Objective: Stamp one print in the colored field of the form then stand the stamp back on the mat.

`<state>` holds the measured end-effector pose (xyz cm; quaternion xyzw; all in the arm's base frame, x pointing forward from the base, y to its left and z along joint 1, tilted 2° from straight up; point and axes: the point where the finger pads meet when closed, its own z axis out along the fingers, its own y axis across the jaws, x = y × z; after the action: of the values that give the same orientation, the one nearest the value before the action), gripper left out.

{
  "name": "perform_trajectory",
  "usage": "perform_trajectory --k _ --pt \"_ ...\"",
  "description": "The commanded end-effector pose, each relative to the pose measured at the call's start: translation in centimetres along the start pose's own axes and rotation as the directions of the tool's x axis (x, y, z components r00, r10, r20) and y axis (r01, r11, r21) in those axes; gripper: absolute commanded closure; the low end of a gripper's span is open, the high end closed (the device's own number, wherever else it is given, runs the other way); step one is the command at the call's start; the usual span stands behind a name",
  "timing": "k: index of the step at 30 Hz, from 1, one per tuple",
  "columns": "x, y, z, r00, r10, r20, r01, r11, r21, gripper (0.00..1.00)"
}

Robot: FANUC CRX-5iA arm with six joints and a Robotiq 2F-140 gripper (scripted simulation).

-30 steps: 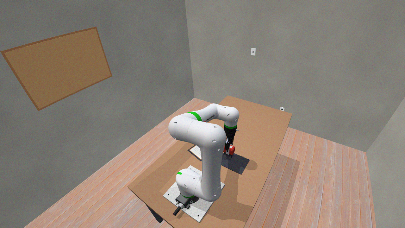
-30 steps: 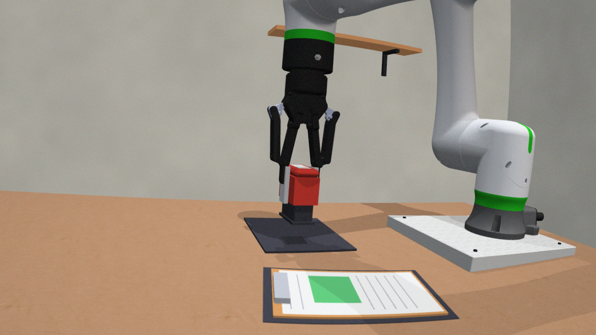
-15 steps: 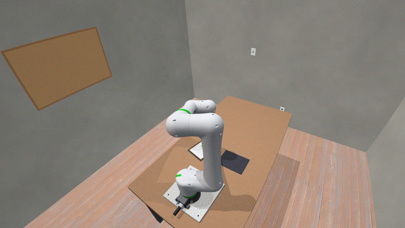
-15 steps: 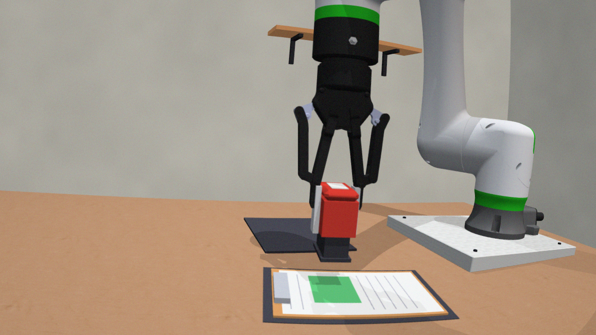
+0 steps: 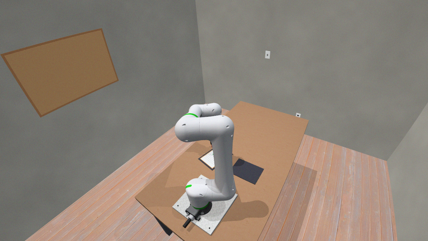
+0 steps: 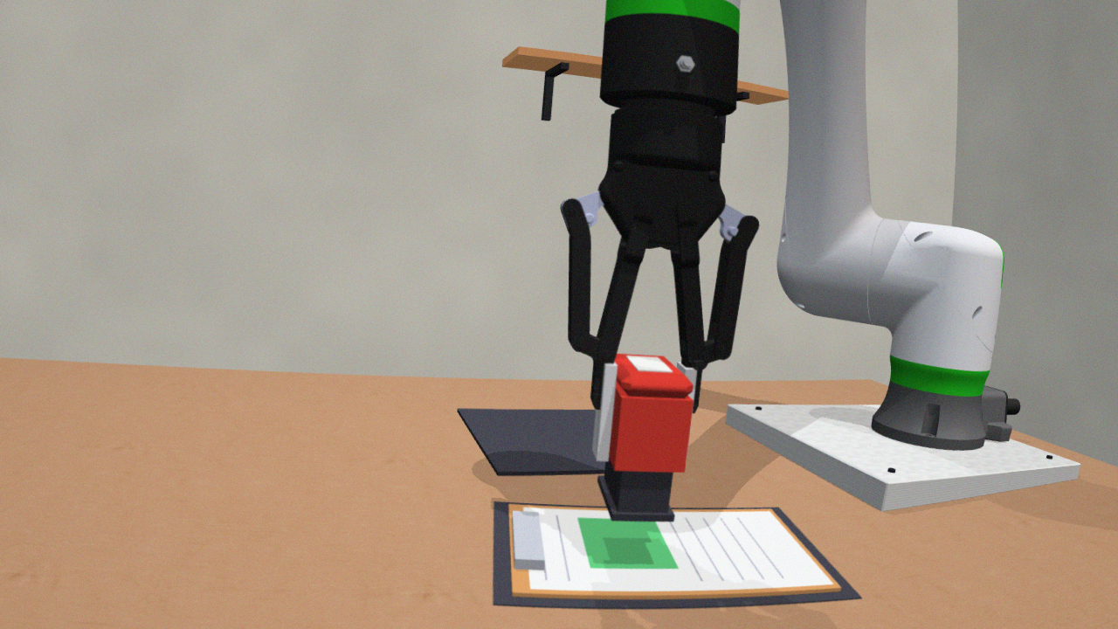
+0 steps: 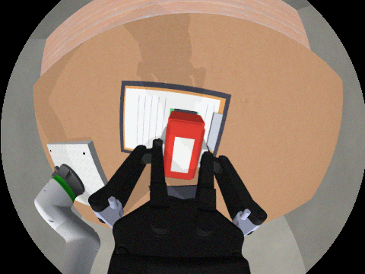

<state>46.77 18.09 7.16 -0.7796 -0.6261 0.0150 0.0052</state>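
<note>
My gripper (image 6: 647,406) (image 7: 182,136) is shut on the red stamp (image 6: 650,426) (image 7: 184,143), one finger on each long side of its red top. The stamp hangs upright a little above the form (image 6: 727,547) (image 7: 144,119) (image 5: 208,158), with its dark base (image 6: 637,496) let out. It is over the green field (image 6: 597,539), and its shadow falls on that field. In the wrist view the stamp covers nearly all of the field. The dark mat (image 6: 512,441) (image 5: 249,172) lies bare behind the form. In the top view the arm hides the gripper and the stamp.
The form lies on a clipboard with a grey clip (image 6: 527,539) at its left end. The robot's white base plate (image 6: 844,461) (image 5: 222,214) (image 7: 84,160) stands to the right of the mat. A wall shelf (image 6: 539,60) hangs behind the arm.
</note>
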Motion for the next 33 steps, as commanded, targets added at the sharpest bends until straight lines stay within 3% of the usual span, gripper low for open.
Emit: perform_trajectory --k 1,24,33 --pt "0.0 0.0 0.0 1.0 0.0 0.0 0.0 1.0 0.0 0.83" --pt "-1.6 0.0 -0.1 1.0 0.0 0.0 0.0 1.0 0.0 0.83" --pt "-1.6 0.0 1.2 1.0 0.0 0.0 0.0 1.0 0.0 0.83"
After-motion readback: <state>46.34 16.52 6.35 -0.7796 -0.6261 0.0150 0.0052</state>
